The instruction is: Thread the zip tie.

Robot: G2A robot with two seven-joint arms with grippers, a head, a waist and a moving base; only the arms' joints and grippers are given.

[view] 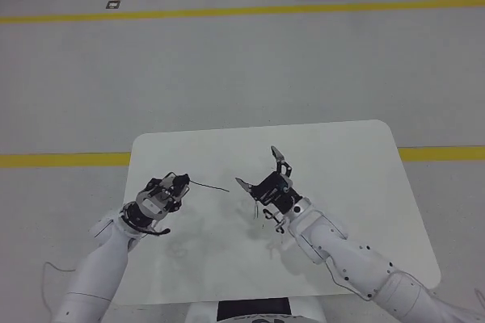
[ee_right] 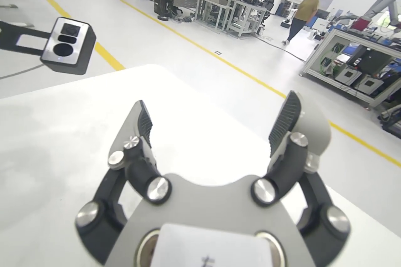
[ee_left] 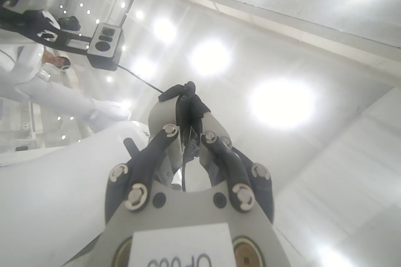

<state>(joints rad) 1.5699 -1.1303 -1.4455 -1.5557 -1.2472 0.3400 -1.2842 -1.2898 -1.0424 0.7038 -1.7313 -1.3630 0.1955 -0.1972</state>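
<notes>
Top view has the left pincer (view: 178, 182) over the tabletop (view: 347, 153) toward its 8 o'clock edge, fingers clamped together on one end of the black zip tie (view: 210, 186). The tie's thin free length sticks out of that grip toward 4 o'clock, and its tip stops near the right pincer (view: 259, 168) without touching it. The right pincer sits close to the middle of the tabletop, at about 3 o'clock from the left one, its two fingers spread wide apart. Left wrist view shows the tie running between the pressed-together fingers and out past their tips.
</notes>
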